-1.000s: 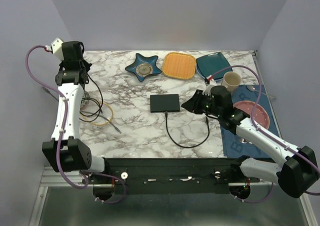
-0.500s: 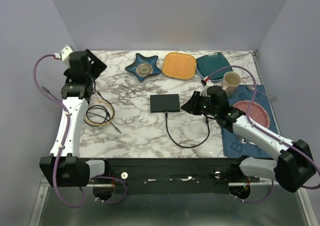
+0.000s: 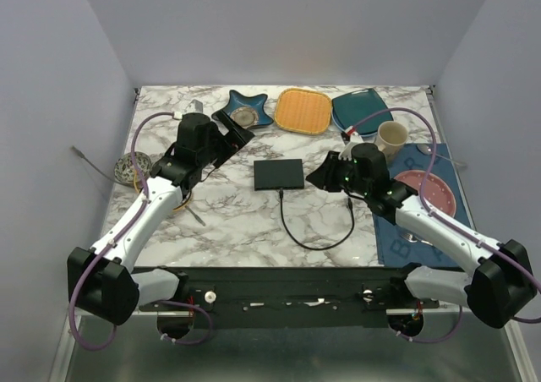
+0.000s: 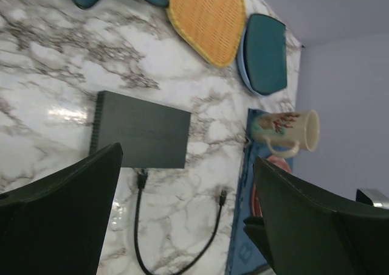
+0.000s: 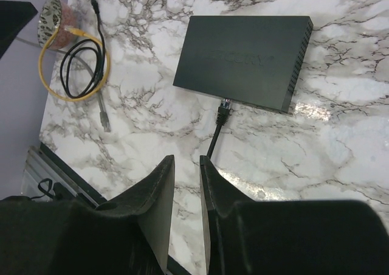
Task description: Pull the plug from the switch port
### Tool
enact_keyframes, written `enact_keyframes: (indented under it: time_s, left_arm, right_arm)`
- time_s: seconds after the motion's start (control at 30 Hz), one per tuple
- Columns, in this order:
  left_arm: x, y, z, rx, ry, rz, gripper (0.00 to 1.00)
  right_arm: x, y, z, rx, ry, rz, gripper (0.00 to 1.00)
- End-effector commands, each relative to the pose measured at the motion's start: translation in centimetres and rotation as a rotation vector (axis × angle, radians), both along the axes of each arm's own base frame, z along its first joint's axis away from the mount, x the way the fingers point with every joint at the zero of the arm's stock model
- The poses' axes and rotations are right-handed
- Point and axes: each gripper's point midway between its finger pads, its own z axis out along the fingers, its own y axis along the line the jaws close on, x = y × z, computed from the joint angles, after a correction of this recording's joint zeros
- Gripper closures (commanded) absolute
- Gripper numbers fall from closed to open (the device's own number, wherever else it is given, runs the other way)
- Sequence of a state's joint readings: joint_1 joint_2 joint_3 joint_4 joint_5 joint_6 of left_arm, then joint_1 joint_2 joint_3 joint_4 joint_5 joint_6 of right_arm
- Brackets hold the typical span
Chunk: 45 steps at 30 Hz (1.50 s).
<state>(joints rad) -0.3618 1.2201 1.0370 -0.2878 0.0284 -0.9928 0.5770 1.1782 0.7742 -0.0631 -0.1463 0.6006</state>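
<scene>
Across the marble table (image 3: pixel 245 221), objects lie spread out. At the right edge lies a blue mat (image 3: pixel 404 240), which carries a pink plate (image 3: pixel 431 192). Three dishes line the far edge. A star-shaped blue dish (image 3: pixel 254 105) has a round grey-brown patterned centre. Beside it are an orange plate (image 3: pixel 303 110) and a teal plate (image 3: pixel 359 109).

The switch (image 3: pixel 280 174) lies flat at mid-table, well apart from the dishes. The left gripper (image 3: pixel 230 133) hovers between the star dish and the switch. The left wrist view shows its fingers (image 4: pixel 67 208) spread wide, with nothing between them. The right gripper (image 5: pixel 184 160) hangs just right of the switch. Its fingers are drawn to a narrow gap through which marble shows, and they grip nothing.

A cream mug (image 3: pixel 392 135) stands upright at the far corner of the mat. Near the left edge, coiled yellow and black leads (image 5: pixel 73 62) lie beside a small speckled bowl (image 5: pixel 51 20), whose contents cannot be made out.

A black cable (image 3: pixel 317 245) loops over the near marble. Its plug (image 5: pixel 225 106) is seated in the near edge of the switch.
</scene>
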Motion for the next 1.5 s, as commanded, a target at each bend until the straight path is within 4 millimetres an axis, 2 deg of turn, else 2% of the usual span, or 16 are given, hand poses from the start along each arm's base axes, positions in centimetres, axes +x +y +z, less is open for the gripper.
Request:
enact_keyframes:
  time_s: [0.0, 0.4, 0.6, 0.7, 0.73, 0.77, 0.97, 1.0, 1.07, 1.1, 1.17, 1.2, 1.23, 1.3, 1.33, 1.47]
  left_arm:
    - [-2.0, -4.7, 4.3, -0.133, -0.088, -0.205, 0.01]
    - [-6.1, -7.5, 5.4, -0.124, -0.112, -0.339, 0.01]
    - [-7.5, -8.2, 4.8, -0.038, -0.138, -0.444, 0.01]
    - [-8.4, -9.4, 4.6, -0.089, -0.181, -0.531, 0.01]
    - [-8.4, -10.1, 5.8, -0.141, -0.254, -0.557, 0.01]
    - [-9.3, -10.3, 4.7, -0.167, -0.235, -0.592, 0.01]
    - [-9.0, -10.0, 5.2, -0.133, -0.281, -0.565, 0.01]
    - [-8.7, -9.8, 4.6, -0.104, -0.262, -0.539, 0.03]
    - [-8.5, -9.6, 3.8, -0.038, -0.23, -0.522, 0.19]
    - [-8.0, -9.4, 3.3, -0.003, -0.215, -0.494, 0.4]
    - [-7.9, -9.4, 1.8, 0.066, -0.149, -0.489, 0.55]
    - [-7.8, -9.3, 1.3, 0.09, -0.131, -0.48, 0.54]
    - [-7.9, -9.0, 0.3, 0.13, -0.096, -0.461, 0.46]
    - [-7.7, -8.8, 0.0, 0.171, -0.089, -0.439, 0.21]
    - [-7.5, -8.3, -0.4, 0.212, -0.082, -0.408, 0.01]
    - [-7.5, -7.6, -0.4, 0.324, -0.082, -0.358, 0.01]
  right_arm:
    - [0.0, -0.6, 1.4, -0.007, -0.039, -0.024, 0.69]
    - [-0.5, -0.9, 1.0, -0.015, -0.026, -0.033, 0.68]
    - [-0.4, -1.0, 0.6, -0.023, -0.02, -0.041, 0.68]
    - [-0.5, -0.9, 0.5, -0.025, -0.02, -0.038, 0.68]
    - [-0.5, -1.0, 0.5, -0.027, -0.02, -0.039, 0.68]
    - [-0.4, -1.0, 0.5, -0.028, -0.022, -0.041, 0.68]
    - [-0.5, -1.2, 0.2, -0.042, -0.022, -0.042, 0.68]
    - [-0.4, -1.2, 0.1, -0.043, -0.021, -0.042, 0.68]
    - [-0.4, -1.2, 0.0, -0.046, -0.017, -0.042, 0.68]
    - [-0.3, -1.1, 0.0, -0.046, -0.015, -0.041, 0.68]
    - [-0.2, -0.9, -0.1, -0.047, -0.012, -0.038, 0.68]
    - [-0.1, -0.9, -0.2, -0.05, -0.009, -0.036, 0.68]
    - [-0.1, -0.8, 0.0, -0.048, -0.011, -0.036, 0.68]
    - [0.0, -0.8, 0.0, -0.049, -0.014, -0.035, 0.68]
    - [0.0, -0.8, 0.0, -0.052, -0.014, -0.035, 0.68]
    - [0.2, -0.7, -0.2, -0.057, -0.013, -0.035, 0.68]
